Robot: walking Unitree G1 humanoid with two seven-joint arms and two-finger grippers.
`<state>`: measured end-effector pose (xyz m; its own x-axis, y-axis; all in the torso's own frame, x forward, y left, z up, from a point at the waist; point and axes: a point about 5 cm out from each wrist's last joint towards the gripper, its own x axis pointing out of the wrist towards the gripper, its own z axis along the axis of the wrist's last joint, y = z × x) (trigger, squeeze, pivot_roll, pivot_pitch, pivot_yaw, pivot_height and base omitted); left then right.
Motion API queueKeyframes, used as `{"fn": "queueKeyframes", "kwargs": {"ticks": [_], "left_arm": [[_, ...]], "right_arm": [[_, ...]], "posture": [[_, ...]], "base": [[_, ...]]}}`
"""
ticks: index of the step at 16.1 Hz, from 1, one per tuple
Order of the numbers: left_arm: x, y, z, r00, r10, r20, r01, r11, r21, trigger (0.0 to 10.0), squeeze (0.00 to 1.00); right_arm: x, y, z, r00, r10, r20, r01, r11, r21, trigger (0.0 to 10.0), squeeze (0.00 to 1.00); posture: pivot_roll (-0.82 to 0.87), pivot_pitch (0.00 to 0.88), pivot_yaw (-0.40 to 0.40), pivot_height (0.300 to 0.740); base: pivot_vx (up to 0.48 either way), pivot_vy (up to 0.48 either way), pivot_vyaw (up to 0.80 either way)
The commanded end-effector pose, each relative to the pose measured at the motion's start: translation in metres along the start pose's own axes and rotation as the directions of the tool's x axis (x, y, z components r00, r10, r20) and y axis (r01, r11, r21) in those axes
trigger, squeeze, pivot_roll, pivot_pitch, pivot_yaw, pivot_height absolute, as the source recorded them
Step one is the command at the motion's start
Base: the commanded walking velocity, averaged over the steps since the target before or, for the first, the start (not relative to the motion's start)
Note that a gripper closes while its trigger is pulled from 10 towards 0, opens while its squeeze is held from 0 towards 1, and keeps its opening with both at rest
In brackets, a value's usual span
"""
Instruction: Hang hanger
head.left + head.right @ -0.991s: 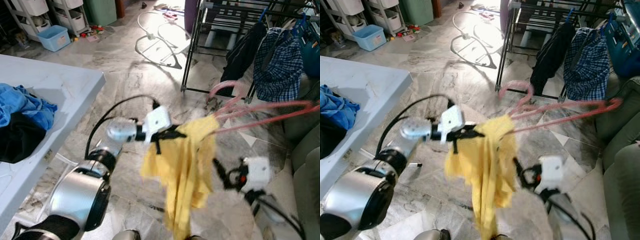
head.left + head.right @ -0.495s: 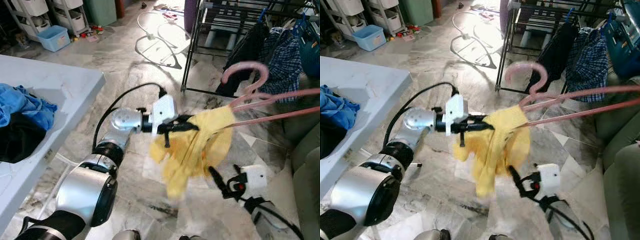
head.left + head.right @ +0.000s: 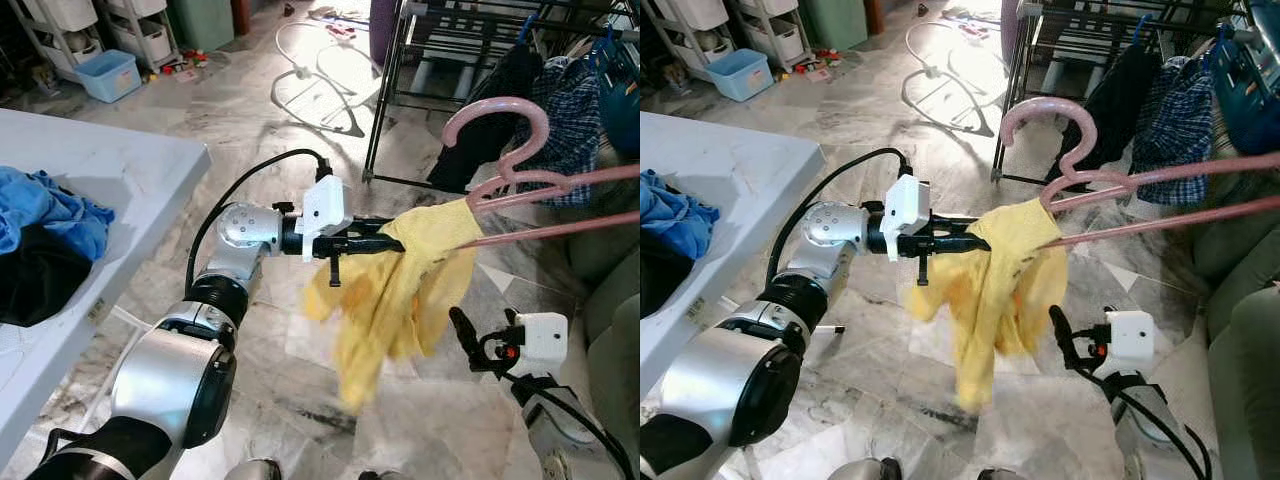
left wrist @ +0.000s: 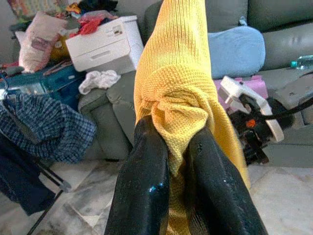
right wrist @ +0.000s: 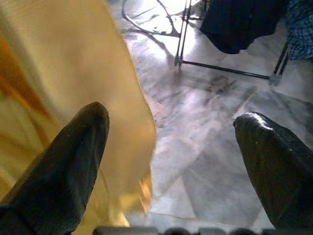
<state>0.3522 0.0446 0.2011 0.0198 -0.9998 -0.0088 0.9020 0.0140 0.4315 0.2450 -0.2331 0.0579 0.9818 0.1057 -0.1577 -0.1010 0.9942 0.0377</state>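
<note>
My left gripper (image 3: 392, 243) is shut on the shoulder of a yellow knitted garment (image 3: 395, 300), held out at chest height over the floor. The garment hangs from one end of a pink hanger (image 3: 545, 180), whose hook (image 3: 497, 112) points up in front of the black drying rack (image 3: 440, 45). In the left wrist view the two black fingers (image 4: 146, 181) pinch a fold of the yellow garment (image 4: 178, 73). My right gripper (image 3: 468, 340) is lower, just right of the hanging cloth. It stands open (image 5: 171, 132) beside the yellow fabric (image 5: 63, 78), with nothing between its fingers.
The rack carries a dark garment (image 3: 490, 95) and a plaid shirt (image 3: 570, 115). A white table (image 3: 110, 170) with blue cloth (image 3: 45, 205) and black cloth (image 3: 35, 272) stands at the left. A grey sofa (image 3: 612, 350) is at the right. Marble floor lies between.
My left arm has stretched out and lifted the hanger with the yellow garment up toward the rack. The cloth swings below it. My right gripper has shifted right.
</note>
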Motion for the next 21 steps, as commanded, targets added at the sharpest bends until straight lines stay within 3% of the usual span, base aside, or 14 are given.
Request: {"fn": "queueKeyframes", "kwargs": {"ticks": [1, 3, 4, 5, 6, 9, 12, 16, 19, 21], "left_arm": [[0.002, 0.005, 0.009, 0.999, -0.001, 0.036, 0.000, 0.999, 0.035, 0.0, 0.00], [0.006, 0.003, 0.010, 0.999, -0.016, 0.048, 0.014, 0.999, 0.035, 0.0, 0.00], [0.006, 0.003, 0.010, 0.999, -0.017, 0.049, 0.015, 0.999, 0.034, 0.0, 0.00], [0.007, 0.003, 0.011, 0.999, -0.016, 0.050, 0.015, 0.999, 0.034, 0.0, 0.00], [0.007, 0.003, 0.011, 0.999, -0.012, 0.048, 0.010, 0.999, 0.035, 0.0, 0.00], [0.007, 0.005, 0.013, 0.999, -0.009, 0.054, 0.007, 0.999, 0.039, 0.0, 0.00], [0.005, 0.009, 0.016, 0.999, -0.002, 0.049, 0.000, 0.999, 0.050, 0.0, 0.00], [0.008, 0.013, 0.024, 0.997, -0.012, 0.080, 0.006, 0.998, 0.070, 0.0, 0.00], [0.006, 0.013, 0.025, 0.997, -0.015, 0.079, 0.009, 0.997, 0.074, 0.0, 0.00], [0.004, 0.012, 0.019, 0.998, 0.006, 0.061, -0.009, 0.999, 0.054, 0.0, 0.00]], "right_arm": [[-0.001, 0.001, 0.001, 1.000, 0.011, 0.008, -0.011, 1.000, 0.024, 10.0, 0.70], [0.002, 0.022, 0.003, 0.991, 0.131, 0.025, -0.132, 0.989, 0.073, 10.0, 0.45], [0.000, 0.029, 0.002, 0.985, 0.171, 0.024, -0.173, 0.981, 0.086, 10.0, 0.20], [-0.001, 0.032, 0.001, 0.981, 0.192, 0.022, -0.193, 0.977, 0.095, 10.0, 0.20], [-0.009, 0.040, -0.003, 0.970, 0.242, 0.015, -0.242, 0.962, 0.129, 10.0, 0.00], [-0.028, 0.048, -0.013, 0.956, 0.292, 0.024, -0.288, 0.923, 0.255, 10.0, 0.00], [-0.034, 0.047, -0.022, 0.963, 0.271, -0.008, -0.259, 0.930, 0.262, 10.0, 0.00], [-0.026, 0.044, -0.024, 0.973, 0.228, -0.030, -0.215, 0.947, 0.238, 10.0, 0.00], [-0.024, 0.036, -0.015, 0.982, 0.188, 0.018, -0.187, 0.953, 0.236, 10.0, 0.00], [-0.024, 0.028, 0.004, 0.981, 0.132, 0.140, -0.170, 0.934, 0.314, 10.0, 0.00]], "posture": [[-0.01, 0.139, -0.004, 0.740], [-0.01, 0.141, -0.002, 0.740], [-0.01, 0.142, -0.003, 0.740], [-0.01, 0.142, -0.003, 0.740], [-0.02, 0.143, -0.004, 0.740], [-0.02, 0.147, -0.003, 0.740], [-0.02, 0.148, 0.007, 0.740], [-0.01, 0.144, 0.011, 0.740], [-0.01, 0.144, 0.010, 0.740], [-0.01, 0.142, 0.004, 0.740]], "base": [[0.000, 0.000, 0.00], [0.000, 0.000, 0.00], [0.000, 0.000, 0.00], [0.000, 0.000, 0.00], [0.000, 0.000, 0.00], [0.000, 0.000, 0.00], [0.000, 0.000, 0.00], [0.000, 0.000, 0.00], [0.000, 0.000, 0.00], [0.000, 0.000, 0.00]]}}
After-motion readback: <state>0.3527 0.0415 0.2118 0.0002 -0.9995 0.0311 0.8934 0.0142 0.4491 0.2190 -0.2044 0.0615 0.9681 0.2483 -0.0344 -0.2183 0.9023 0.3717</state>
